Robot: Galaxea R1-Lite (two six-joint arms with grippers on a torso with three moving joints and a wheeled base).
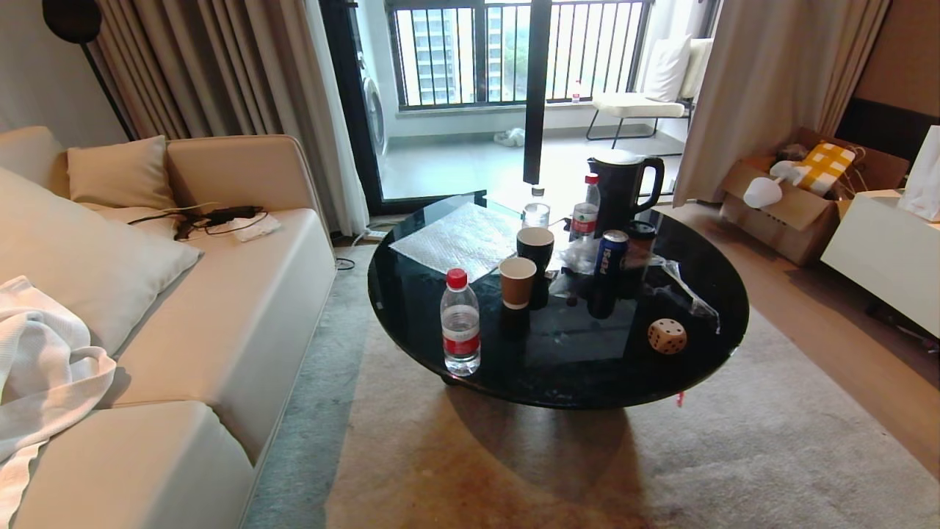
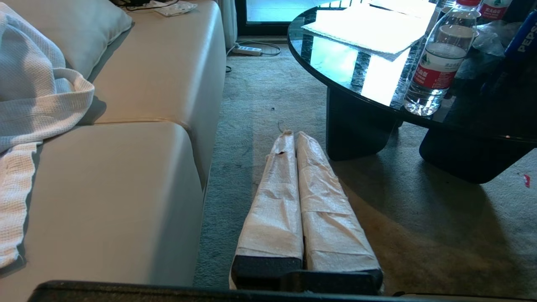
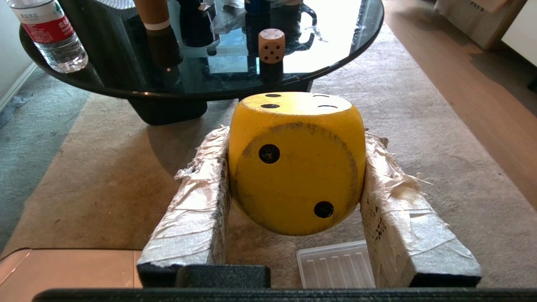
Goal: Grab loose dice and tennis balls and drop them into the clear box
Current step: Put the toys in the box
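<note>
Yellow die (image 3: 295, 163) sits pinched between the taped fingers (image 3: 193, 209) of the right pincer (image 3: 293, 176), held above the carpet (image 3: 419, 138) just short of the round black glass counter (image 1: 411, 308). Tan die (image 1: 667, 336) rests on that counter near its front right edge, beside a Pepsi can (image 1: 608, 261). Left pincer (image 2: 292, 135) hangs over the carpet between sofa (image 2: 126, 180) and counter, fingers pressed together on nothing.

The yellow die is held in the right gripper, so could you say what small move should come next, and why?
Probably carry the yellow die, clamped in the right gripper, onward to the clear box. The right wrist view shows the box; it lies on the rug beneath.
</note>
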